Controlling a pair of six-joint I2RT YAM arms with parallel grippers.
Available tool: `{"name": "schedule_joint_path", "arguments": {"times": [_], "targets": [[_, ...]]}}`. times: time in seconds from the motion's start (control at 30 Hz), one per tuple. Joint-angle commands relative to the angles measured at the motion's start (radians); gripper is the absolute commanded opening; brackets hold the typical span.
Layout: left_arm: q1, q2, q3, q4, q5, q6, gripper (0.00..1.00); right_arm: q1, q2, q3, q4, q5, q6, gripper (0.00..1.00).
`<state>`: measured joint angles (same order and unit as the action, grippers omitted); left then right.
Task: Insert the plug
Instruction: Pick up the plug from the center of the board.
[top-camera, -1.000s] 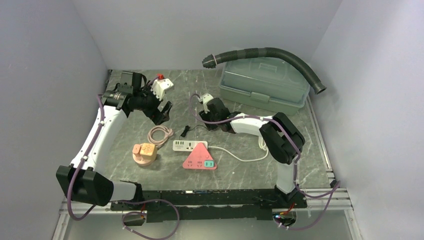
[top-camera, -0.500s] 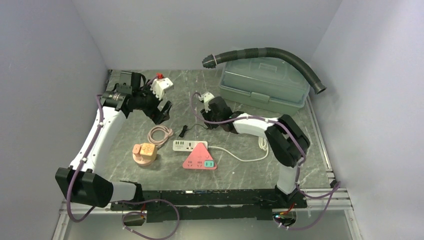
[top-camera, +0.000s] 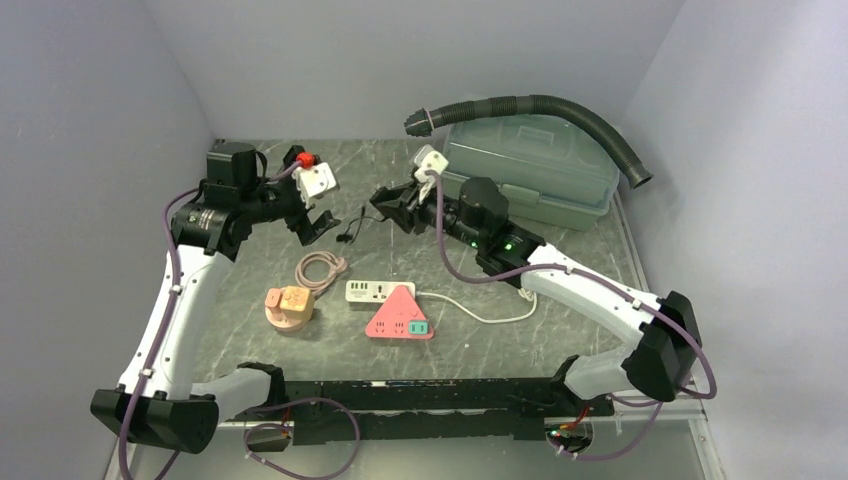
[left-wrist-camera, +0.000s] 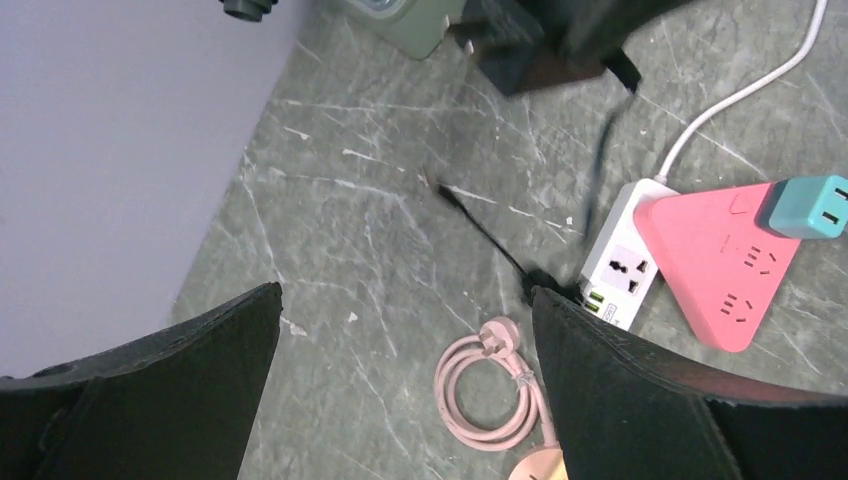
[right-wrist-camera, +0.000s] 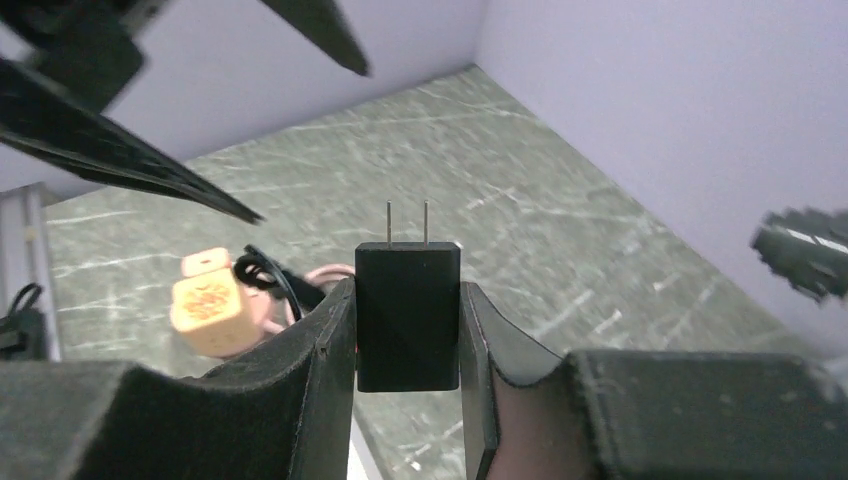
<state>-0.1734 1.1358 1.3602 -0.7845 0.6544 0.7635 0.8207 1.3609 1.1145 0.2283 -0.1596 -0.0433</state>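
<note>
Plug (right-wrist-camera: 408, 320), black and two-pronged, clamped in the right end effector (top-camera: 392, 204), raised above the tabletop (top-camera: 500, 340) at 12 o'clock from the white power strip (top-camera: 372, 291); left end effector (top-camera: 318, 204) at the plug's 9 o'clock, jaws spread wide and empty

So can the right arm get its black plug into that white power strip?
Probably yes: the right gripper holds the black plug aloft, and a socket on the white power strip lies uncovered, clear of the pink triangular strip.
</note>
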Motion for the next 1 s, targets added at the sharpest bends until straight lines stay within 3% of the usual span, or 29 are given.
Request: {"name": "schedule_joint_path", "arguments": {"times": [0.0, 0.13, 0.33, 0.47, 0.67, 0.83, 0.97], "targets": [[0.003, -0.067, 0.009, 0.052, 0.109, 0.035, 1.00, 0.074, -0.017, 0.094, -0.021, -0.006, -0.074, 0.12], [0.003, -0.166, -0.051, 0.067, 0.179, -0.041, 1.00, 0.137, -0.036, 0.131, -0.074, 0.038, -0.089, 0.12], [0.003, -0.235, -0.035, -0.166, 0.314, -0.045, 1.00, 0.201, 0.002, 0.200, -0.182, 0.119, -0.066, 0.12], [0.003, -0.288, -0.072, -0.207, 0.288, -0.006, 1.00, 0.219, 0.040, 0.261, -0.258, 0.203, -0.055, 0.11], [0.003, -0.271, -0.078, -0.184, 0.273, -0.085, 1.00, 0.261, 0.141, 0.435, -0.410, 0.381, -0.004, 0.10], [0.003, -0.220, -0.096, -0.157, 0.250, -0.137, 1.00, 0.307, 0.192, 0.525, -0.472, 0.426, 0.010, 0.10], [0.003, -0.221, -0.144, -0.087, 0.125, -0.129, 1.00, 0.313, 0.197, 0.548, -0.500, 0.412, 0.035, 0.10]]}}
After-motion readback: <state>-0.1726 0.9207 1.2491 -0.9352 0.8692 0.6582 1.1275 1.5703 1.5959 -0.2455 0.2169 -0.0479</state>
